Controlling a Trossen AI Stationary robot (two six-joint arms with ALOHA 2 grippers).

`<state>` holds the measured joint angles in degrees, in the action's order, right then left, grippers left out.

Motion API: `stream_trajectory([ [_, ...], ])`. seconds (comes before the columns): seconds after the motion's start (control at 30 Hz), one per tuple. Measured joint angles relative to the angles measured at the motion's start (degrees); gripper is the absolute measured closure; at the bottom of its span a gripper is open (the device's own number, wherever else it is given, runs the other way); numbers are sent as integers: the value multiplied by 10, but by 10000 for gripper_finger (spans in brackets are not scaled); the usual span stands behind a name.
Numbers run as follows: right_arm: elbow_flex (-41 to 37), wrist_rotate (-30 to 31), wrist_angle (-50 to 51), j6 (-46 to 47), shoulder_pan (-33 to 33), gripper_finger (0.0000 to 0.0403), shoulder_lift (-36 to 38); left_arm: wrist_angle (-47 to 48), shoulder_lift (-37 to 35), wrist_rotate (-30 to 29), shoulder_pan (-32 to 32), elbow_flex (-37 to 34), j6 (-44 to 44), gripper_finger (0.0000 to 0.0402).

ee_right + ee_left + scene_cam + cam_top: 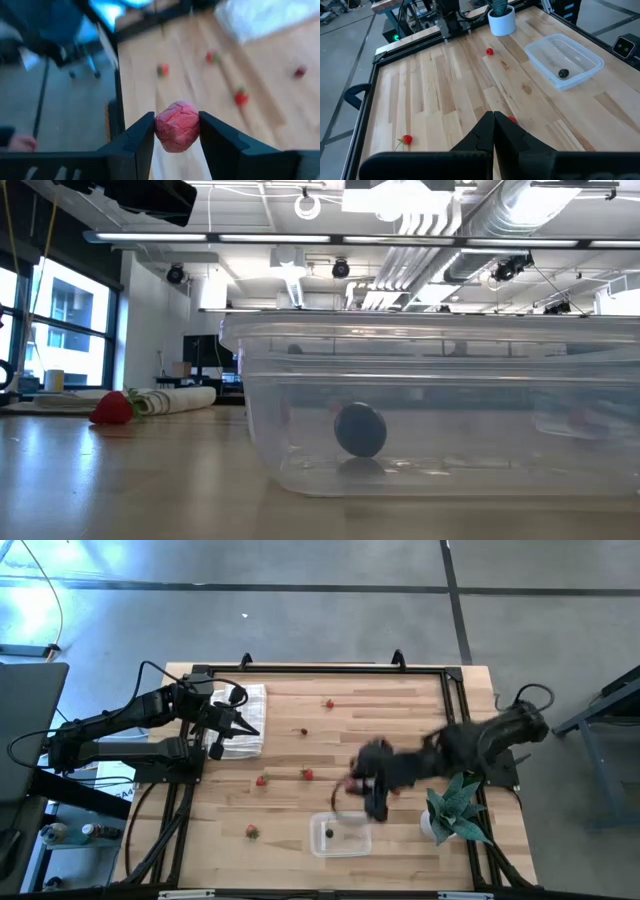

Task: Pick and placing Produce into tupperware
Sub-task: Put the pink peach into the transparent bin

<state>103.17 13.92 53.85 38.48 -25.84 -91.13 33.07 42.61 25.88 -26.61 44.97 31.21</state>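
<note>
Item: right gripper (pixel 176 131), clamped on one red berry (pixel 177 125), pinched squarely between both fingers; in the overhead view I place it (pixel 368 780) near the tupperware (pixel 341 836), toward the table's centre from it and not yet over its rim. Item: tupperware, clear, near the table's front edge beside the potted plant (pixel 452 806); it holds one dark round piece (pixel 360 429) on its floor. Item: loose produce, several red pieces scattered on the wood away from the tupperware, the nearest (pixel 251 831) off to its left side. Item: left gripper (pixel 493 131), fingers closed together and empty, parked over the white cloth (pixel 240 720), well apart from the tupperware. Handling note, my judgement: I carry the berry until it sits above the container's open middle, lower inside the walls before releasing so it does not bounce out, and keep clear of the plant's leaves beside the tupperware.
</note>
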Motion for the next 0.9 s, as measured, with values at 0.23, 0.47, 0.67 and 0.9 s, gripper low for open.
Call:
stream_trajectory([
  [0.23, -63, -36, -10, 26, -45, 266, -128, 0, 0, 0, 0, 0, 0, 401],
  [0.47, -66, -101, -16, -21, -46, 266, -255, 0, 0, 0, 0, 0, 0, 401],
  [0.67, -66, -116, -23, -61, -46, 266, -312, 0, 0, 0, 0, 0, 0, 401],
  [0.9, -65, -116, -66, -77, -31, 266, -332, 0, 0, 0, 0, 0, 0, 401],
])
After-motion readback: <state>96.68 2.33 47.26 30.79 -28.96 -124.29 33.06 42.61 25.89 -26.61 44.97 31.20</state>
